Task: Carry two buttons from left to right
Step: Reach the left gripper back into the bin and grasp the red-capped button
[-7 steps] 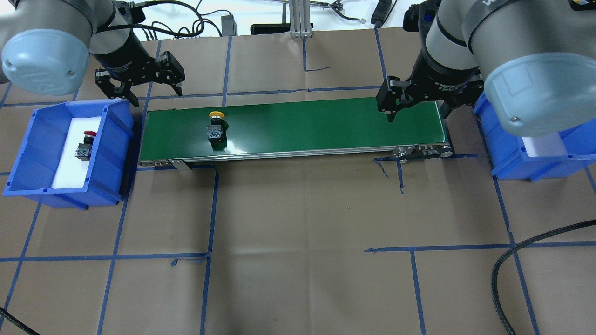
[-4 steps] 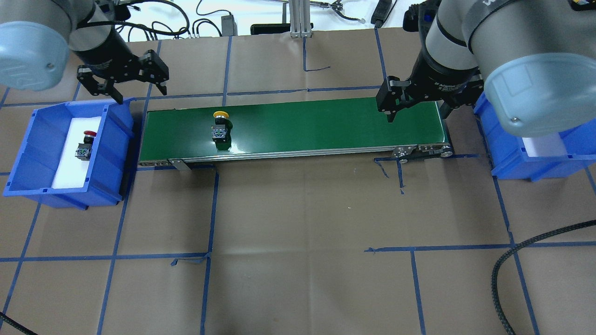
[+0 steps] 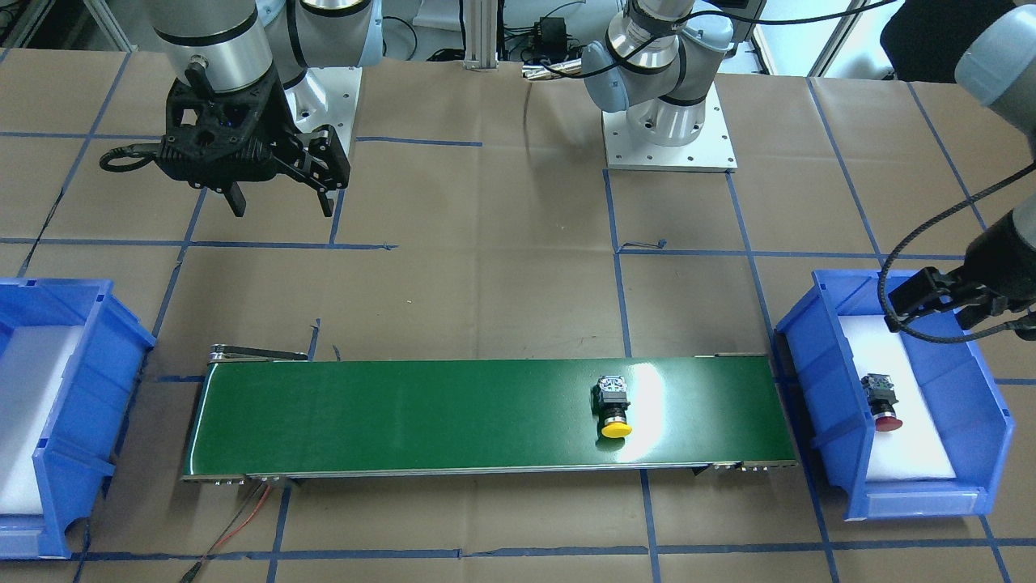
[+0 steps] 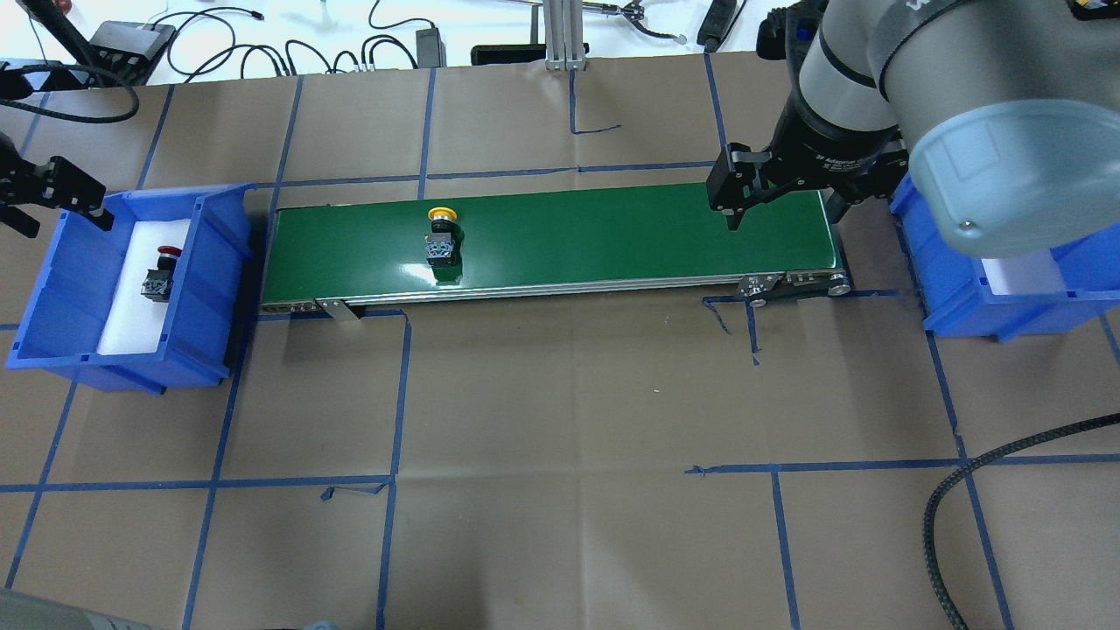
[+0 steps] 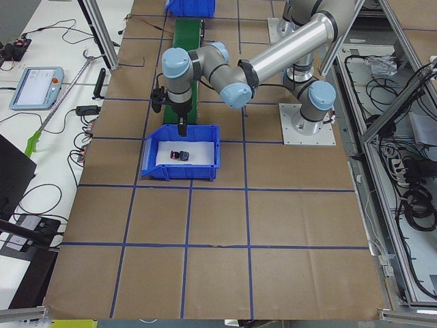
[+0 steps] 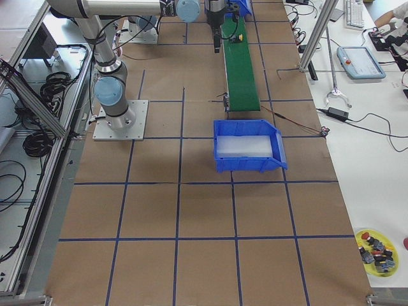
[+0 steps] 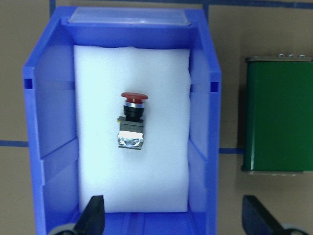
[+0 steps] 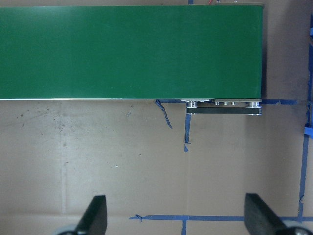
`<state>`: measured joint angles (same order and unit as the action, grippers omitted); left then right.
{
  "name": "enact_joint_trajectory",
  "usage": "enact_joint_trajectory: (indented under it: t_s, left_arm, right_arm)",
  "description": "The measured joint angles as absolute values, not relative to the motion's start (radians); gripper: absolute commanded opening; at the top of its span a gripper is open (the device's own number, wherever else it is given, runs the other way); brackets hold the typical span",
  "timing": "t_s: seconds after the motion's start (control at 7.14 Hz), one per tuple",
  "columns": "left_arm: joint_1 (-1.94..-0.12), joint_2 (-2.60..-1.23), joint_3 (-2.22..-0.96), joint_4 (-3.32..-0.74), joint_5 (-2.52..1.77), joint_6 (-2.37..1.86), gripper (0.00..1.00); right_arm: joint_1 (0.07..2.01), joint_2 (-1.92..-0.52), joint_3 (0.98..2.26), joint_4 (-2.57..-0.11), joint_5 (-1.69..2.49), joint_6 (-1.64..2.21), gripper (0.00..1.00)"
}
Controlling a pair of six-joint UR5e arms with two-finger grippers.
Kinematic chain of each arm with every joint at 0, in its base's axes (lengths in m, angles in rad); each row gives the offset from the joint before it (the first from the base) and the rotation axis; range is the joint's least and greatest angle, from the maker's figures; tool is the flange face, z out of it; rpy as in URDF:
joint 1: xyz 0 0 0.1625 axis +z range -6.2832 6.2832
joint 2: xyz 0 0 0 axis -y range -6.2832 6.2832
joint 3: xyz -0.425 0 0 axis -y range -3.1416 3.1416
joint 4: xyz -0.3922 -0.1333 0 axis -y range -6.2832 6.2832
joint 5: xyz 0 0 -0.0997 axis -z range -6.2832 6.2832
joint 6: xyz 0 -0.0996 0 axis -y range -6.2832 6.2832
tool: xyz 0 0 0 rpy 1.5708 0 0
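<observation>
The yellow button [image 4: 440, 234] [image 3: 613, 406] lies on its side on the green conveyor belt [image 4: 612, 236], left of its middle. In the left blue bin [image 4: 223, 262] the red button [image 4: 160, 273] [image 7: 132, 121] lies on white foam. Above that bin hangs my left gripper [image 4: 57, 214] [image 7: 173, 220], open and empty, with the red button ahead of its fingers in the wrist view. My right gripper [image 4: 785, 213] [image 3: 282, 204] hovers open and empty over the table in front of the belt's right end.
A second blue bin [image 4: 962, 297] with white foam stands right of the conveyor, partly under my right arm. A thick black cable [image 4: 989, 464] curls over the table's front right. Cables and devices lie along the far edge.
My left arm has swung left, from beside the conveyor's left end to over the left bin. The yellow button has ridden the belt a little rightward. The right arm is still.
</observation>
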<state>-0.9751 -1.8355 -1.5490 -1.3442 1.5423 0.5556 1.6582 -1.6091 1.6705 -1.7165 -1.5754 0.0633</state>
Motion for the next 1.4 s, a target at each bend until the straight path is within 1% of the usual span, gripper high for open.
enact_joint_trajectory:
  t_s: [0.28, 0.7, 0.98, 1.4]
  left_arm:
    - [-0.961, -1.885, -1.569, -1.275, 1.541, 0.564, 0.99]
    - [-1.018, -1.976, -1.595, -1.12, 1.542, 0.532, 0.99]
    - [-1.018, -2.022, -1.617, -1.036, 1.541, 0.542, 0.99]
    - [-0.994, -2.063, -1.64, -0.987, 1.533, 0.555, 0.99]
  right_arm:
    - [1.657, -1.608, 1.671, -1.716, -1.575, 0.064, 1.0]
    - [1.657, -1.608, 1.672, -1.717, -1.575, 0.063, 1.0]
    - [1.658, -1.608, 1.672, -1.716, -1.575, 0.063, 1.0]
    - [1.658, -1.608, 1.672, -1.715, -1.575, 0.063, 1.0]
